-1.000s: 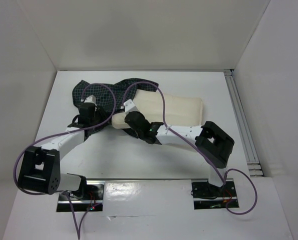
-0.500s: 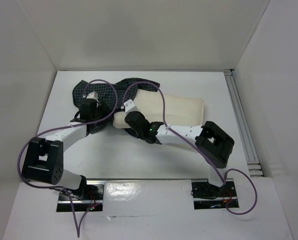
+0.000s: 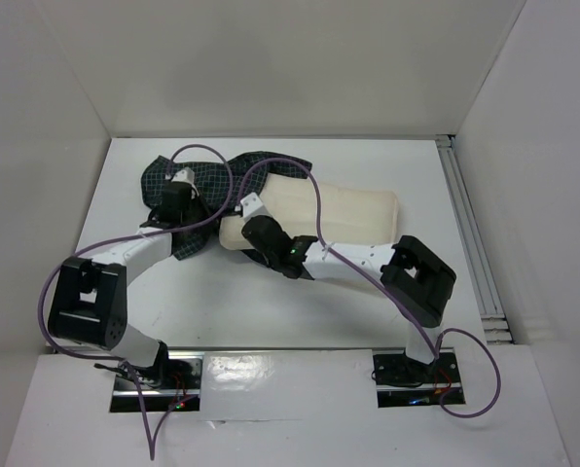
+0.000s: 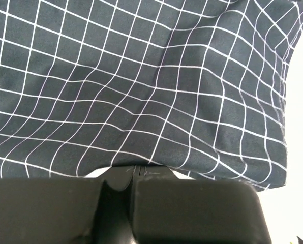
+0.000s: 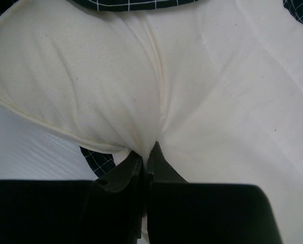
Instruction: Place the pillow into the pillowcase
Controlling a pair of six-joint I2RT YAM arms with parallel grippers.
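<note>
While right gripper [image 5: 147,155] pinches pillow [image 5: 90,86] (a puckered fold) | left gripper [image 4: 133,170] clenched on pillowcase [image 4: 141,76]

Around the pillow [image 3: 358,209], bare table [image 3: 421,204] lies open at 12 and 3 o'clock; the pillowcase [image 3: 222,180] blocks 9 o'clock, the right arm [image 3: 358,261] 6 o'clock.
</note>
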